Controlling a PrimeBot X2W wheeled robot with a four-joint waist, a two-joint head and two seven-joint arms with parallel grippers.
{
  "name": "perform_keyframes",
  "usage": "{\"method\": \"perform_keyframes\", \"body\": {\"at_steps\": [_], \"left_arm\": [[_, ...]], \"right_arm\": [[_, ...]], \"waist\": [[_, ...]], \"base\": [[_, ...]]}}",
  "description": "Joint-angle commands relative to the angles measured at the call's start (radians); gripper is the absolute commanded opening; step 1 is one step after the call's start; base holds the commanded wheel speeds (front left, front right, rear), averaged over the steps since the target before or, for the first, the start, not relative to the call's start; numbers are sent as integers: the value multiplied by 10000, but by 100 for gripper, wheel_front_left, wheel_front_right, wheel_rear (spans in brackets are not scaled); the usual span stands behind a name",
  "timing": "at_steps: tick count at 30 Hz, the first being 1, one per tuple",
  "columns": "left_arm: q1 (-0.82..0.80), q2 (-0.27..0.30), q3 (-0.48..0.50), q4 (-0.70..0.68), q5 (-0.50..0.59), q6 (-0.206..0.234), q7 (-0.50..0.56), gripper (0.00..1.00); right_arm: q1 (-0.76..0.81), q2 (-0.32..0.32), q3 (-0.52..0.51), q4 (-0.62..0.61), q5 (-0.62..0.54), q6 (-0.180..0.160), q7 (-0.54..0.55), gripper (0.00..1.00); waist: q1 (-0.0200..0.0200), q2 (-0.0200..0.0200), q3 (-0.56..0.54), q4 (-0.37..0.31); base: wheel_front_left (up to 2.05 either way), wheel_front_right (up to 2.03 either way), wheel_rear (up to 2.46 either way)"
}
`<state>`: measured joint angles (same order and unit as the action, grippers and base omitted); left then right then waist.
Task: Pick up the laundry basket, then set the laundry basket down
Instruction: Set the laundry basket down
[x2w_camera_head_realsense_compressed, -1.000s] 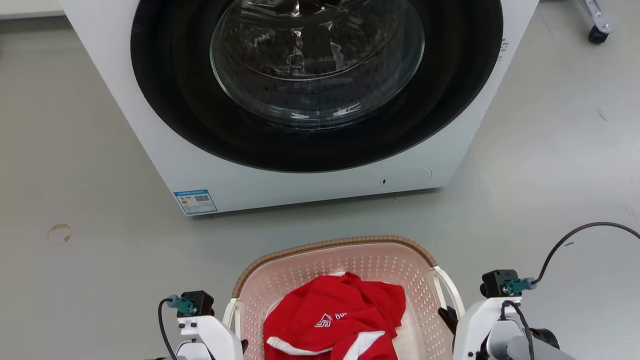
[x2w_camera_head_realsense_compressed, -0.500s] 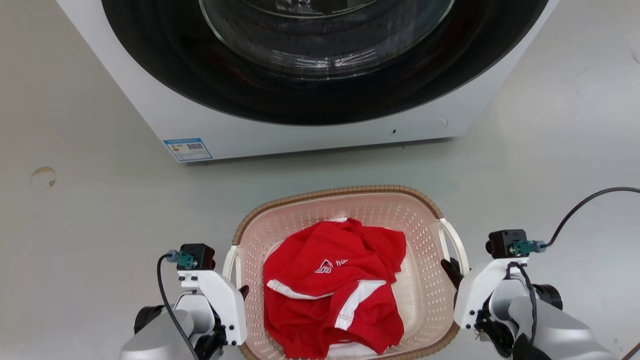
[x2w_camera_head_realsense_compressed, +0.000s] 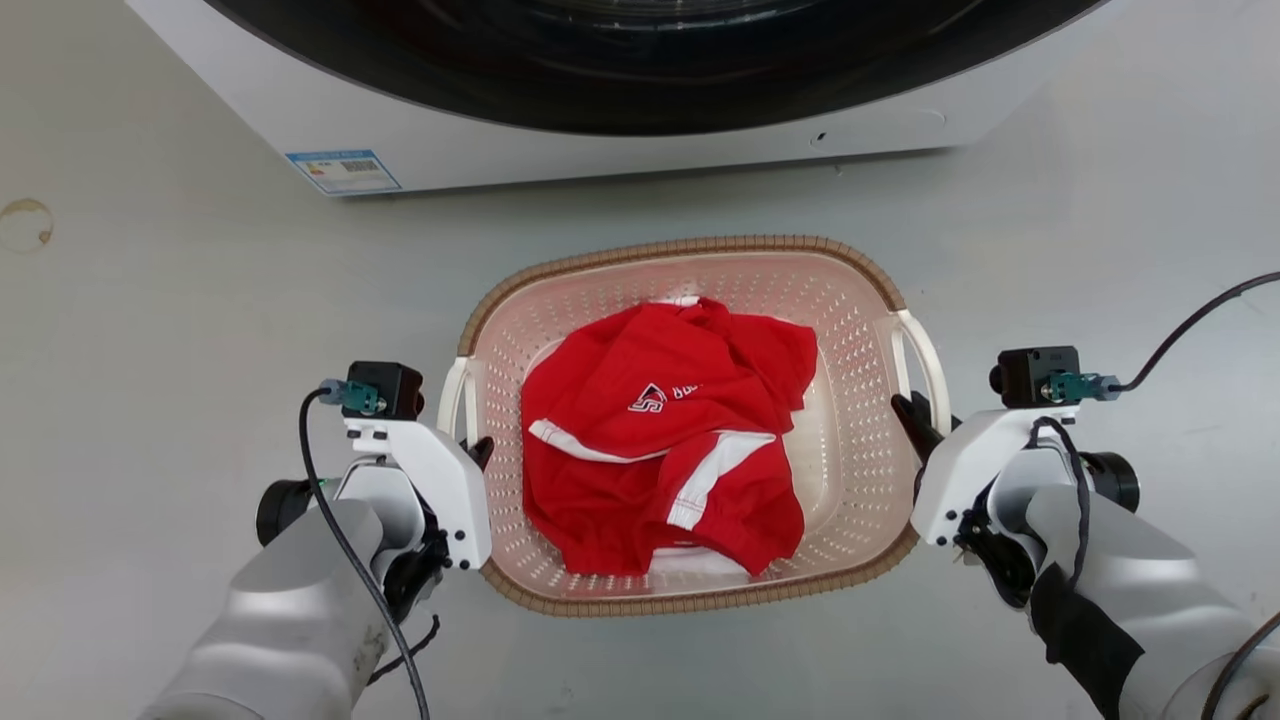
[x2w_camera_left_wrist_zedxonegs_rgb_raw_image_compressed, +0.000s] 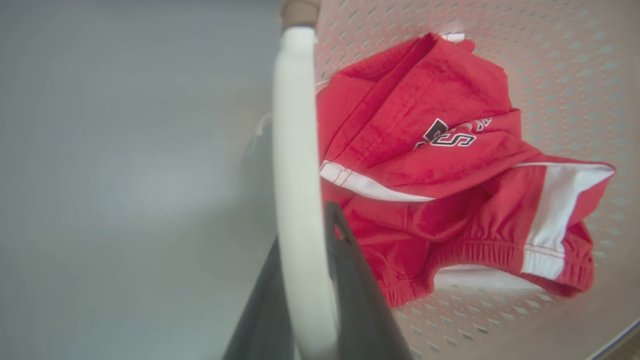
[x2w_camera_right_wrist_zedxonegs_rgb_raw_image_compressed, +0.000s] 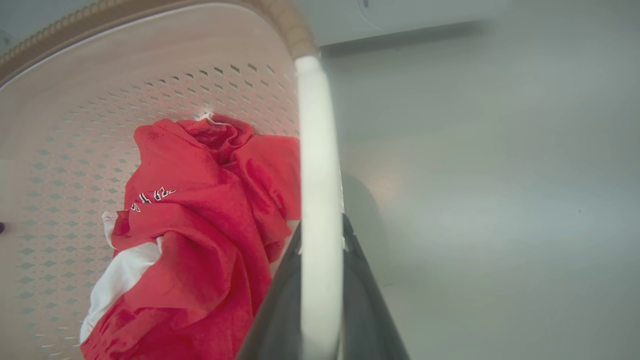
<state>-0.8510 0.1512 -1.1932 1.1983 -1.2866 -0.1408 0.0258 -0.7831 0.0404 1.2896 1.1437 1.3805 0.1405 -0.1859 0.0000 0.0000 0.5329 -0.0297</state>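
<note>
The left pincer (x2w_camera_head_realsense_compressed: 482, 452) is pinched on the left white handle (x2w_camera_left_wrist_zedxonegs_rgb_raw_image_compressed: 297, 150) of the laundry basket (x2w_camera_head_realsense_compressed: 690, 243), and the right pincer (x2w_camera_head_realsense_compressed: 912, 408) is pinched on the right white handle (x2w_camera_right_wrist_zedxonegs_rgb_raw_image_compressed: 319, 150). The basket is held between them, near the washer (x2w_camera_head_realsense_compressed: 600, 160). Since a second ago the whole head view is shifted, so the camera is moved; both grips are unchanged. Perforated pinkish plastic walls, a rounded brown woven-look rim and a crumpled red garment (x2w_camera_head_realsense_compressed: 660, 430) are seen. Whether the floor (x2w_camera_head_realsense_compressed: 150, 330) is touched cannot be told.
</note>
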Motion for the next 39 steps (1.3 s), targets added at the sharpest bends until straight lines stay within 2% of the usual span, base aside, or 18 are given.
{"method": "perform_keyframes", "body": {"at_steps": [1,22,31,39], "left_arm": [[-276,966,127,344,110,101,-130,0],[-2159,890,-29,121,360,101,-1082,0],[-2635,915,-140,92,410,101,-1392,0],[-2752,809,-261,118,403,101,-1466,0]], "right_arm": [[19,-906,-97,489,-40,-98,-283,0],[-1560,-906,-353,1006,-463,-98,-750,0],[-2128,-906,-1122,1148,-1151,-98,-756,0],[-2012,-906,-1797,1077,-1770,-98,-757,0]], "waist": [[0,0,408,50],[0,0,2902,357],[0,0,3510,379],[0,0,3641,400]], "base": [[0,0,0],[0,0,0],[0,0,0],[0,0,0]]}}
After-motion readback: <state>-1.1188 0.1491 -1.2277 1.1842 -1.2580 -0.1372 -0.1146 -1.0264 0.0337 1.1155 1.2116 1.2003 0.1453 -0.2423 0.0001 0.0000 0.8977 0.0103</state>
